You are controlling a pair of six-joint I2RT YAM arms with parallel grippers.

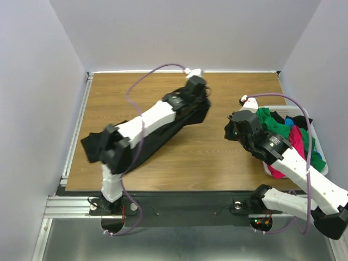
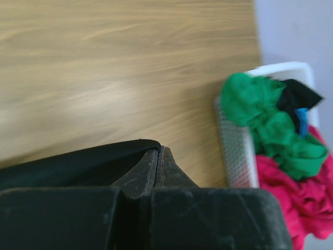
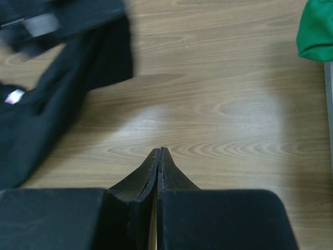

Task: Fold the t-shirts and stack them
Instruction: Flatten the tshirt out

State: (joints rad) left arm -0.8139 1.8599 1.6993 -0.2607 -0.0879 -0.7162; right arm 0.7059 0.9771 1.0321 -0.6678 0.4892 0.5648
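Bare wood of the table [image 1: 217, 157] is lying open in the middle, free passage for a gripper. The large black t-shirt [image 1: 168, 136] and the left arm [image 1: 155, 115] are covering the left half; the white basket [image 2: 281, 66] of heaped t-shirts [image 1: 272, 122] is blocking the right edge.

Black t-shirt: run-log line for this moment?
left fingers: shut on black t-shirt | right fingers: shut, empty, over table | other shirts: in basket

Left arm [image 1: 155, 117] stretched diagonally out to far centre. Left end effector [image 2: 159, 149] has its fingers pressed together, pinching the edge of the black t-shirt [image 2: 73, 164]. Right arm [image 1: 304, 174] folded at the elbow, wrist pointing left. Right end effector [image 3: 160, 151] closed tip to tip.
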